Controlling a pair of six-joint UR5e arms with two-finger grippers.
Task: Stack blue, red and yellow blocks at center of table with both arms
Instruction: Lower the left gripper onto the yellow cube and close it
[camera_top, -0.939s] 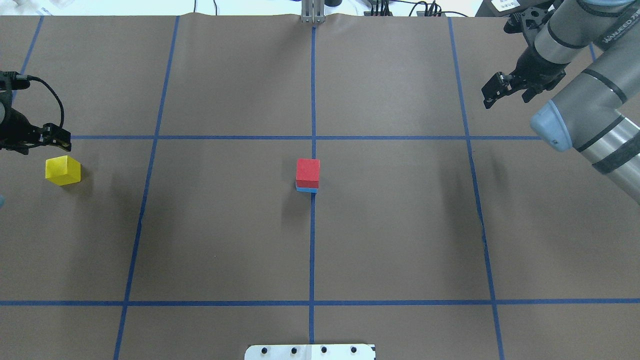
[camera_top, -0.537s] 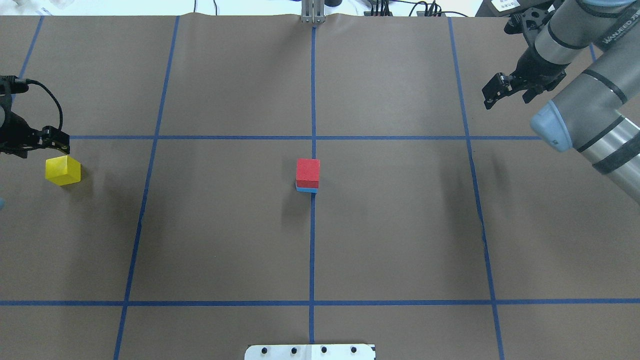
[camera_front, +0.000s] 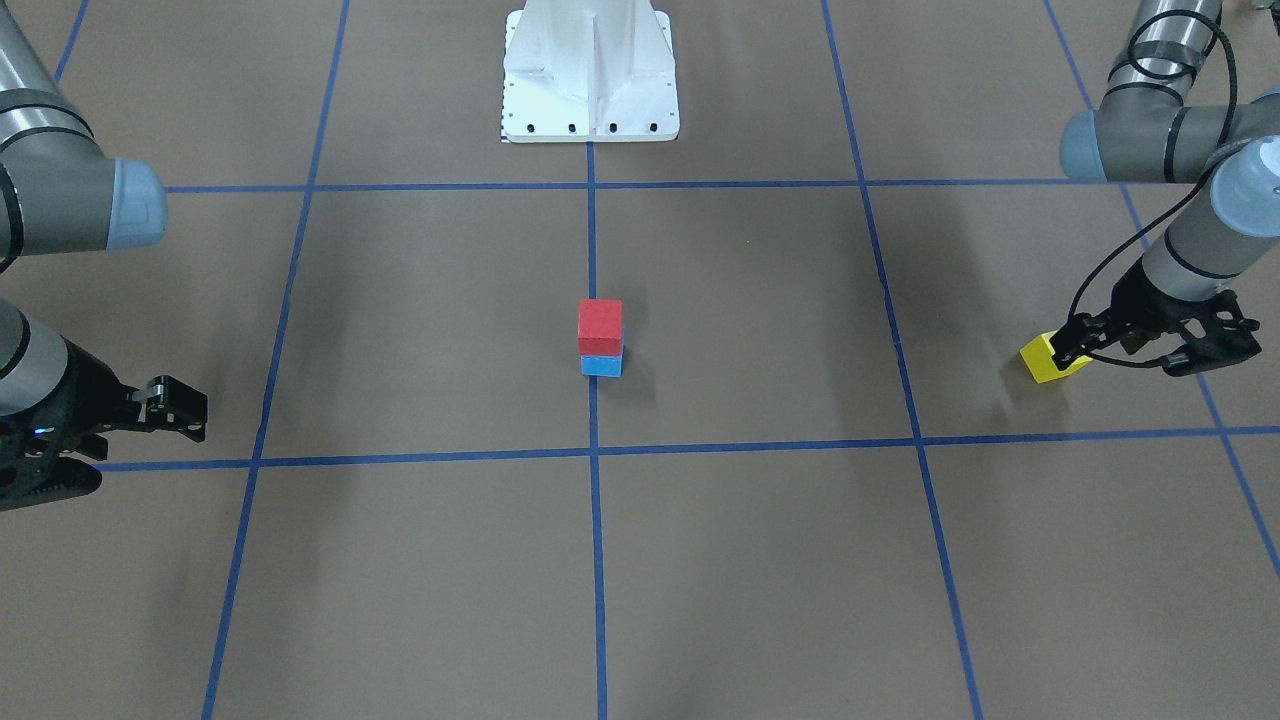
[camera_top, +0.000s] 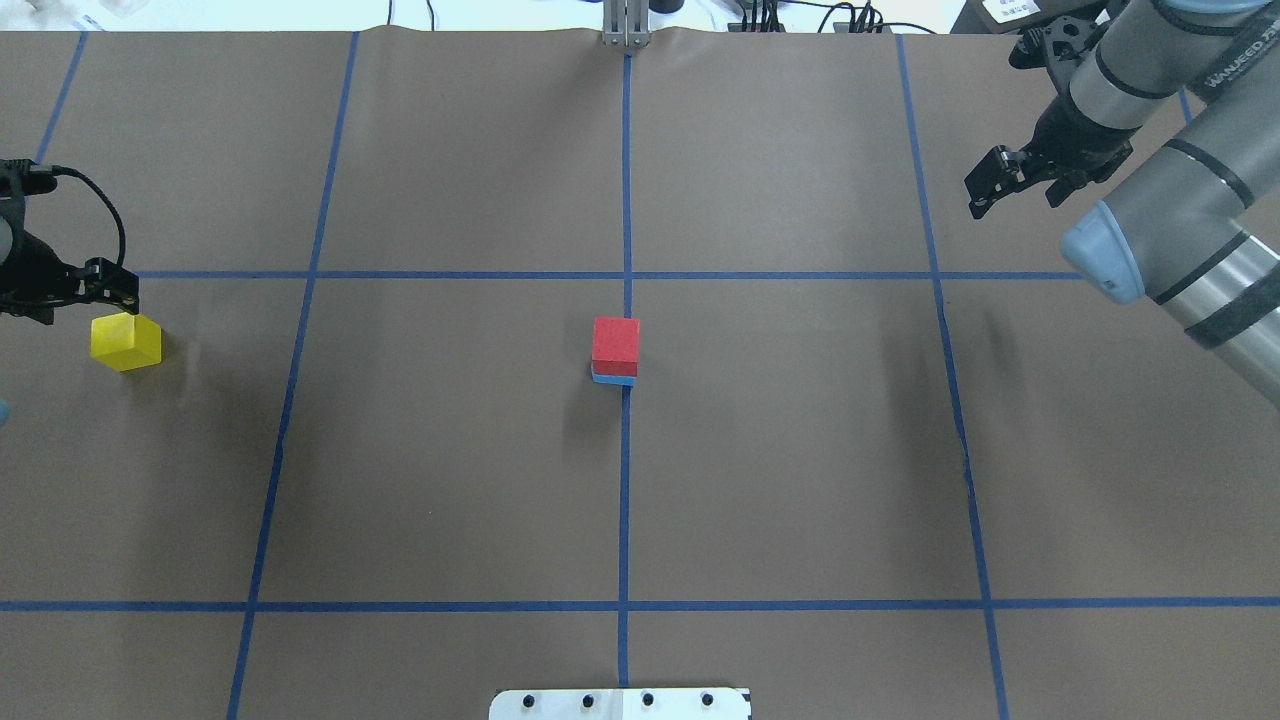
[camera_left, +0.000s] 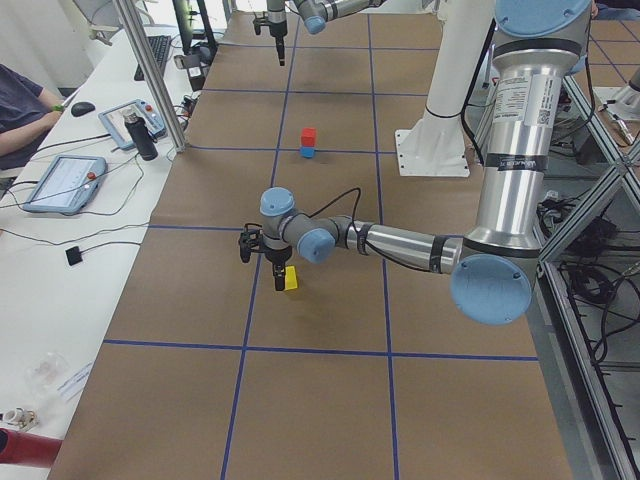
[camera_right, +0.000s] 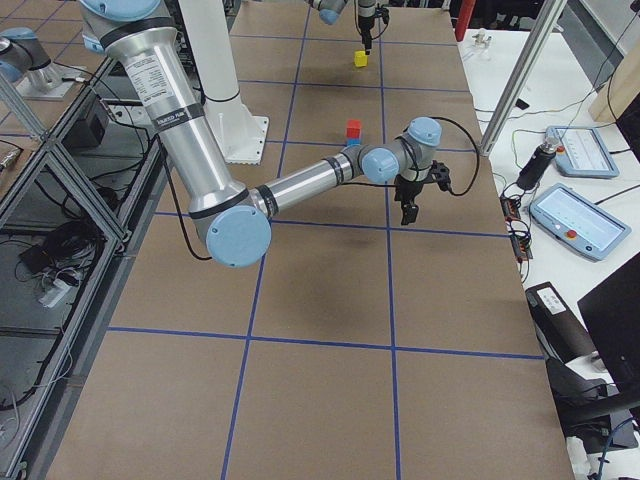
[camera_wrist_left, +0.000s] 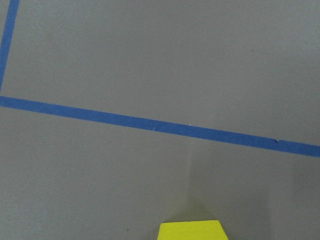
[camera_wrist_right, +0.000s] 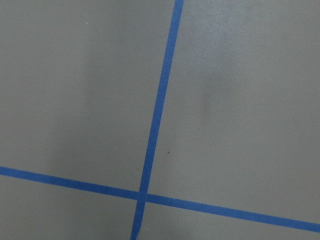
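- Seen from overhead, the grey sleeve (camera_top: 1238, 72) on the right arm (camera_top: 1165, 215) carries white capitals reading roughly "WANJEED T"; the picture's edge cuts off the rest.
- A white label (camera_top: 1010, 8) beyond the tabletop's far right corner bears print too small to read.

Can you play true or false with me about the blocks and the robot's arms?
1. The red block sits on the blue block. True.
2. The yellow block is on top of the stack. False: it lies alone on the table, far off to the side.
3. The left gripper is close to the yellow block. True.
4. The right gripper holds a block. False: it is empty.
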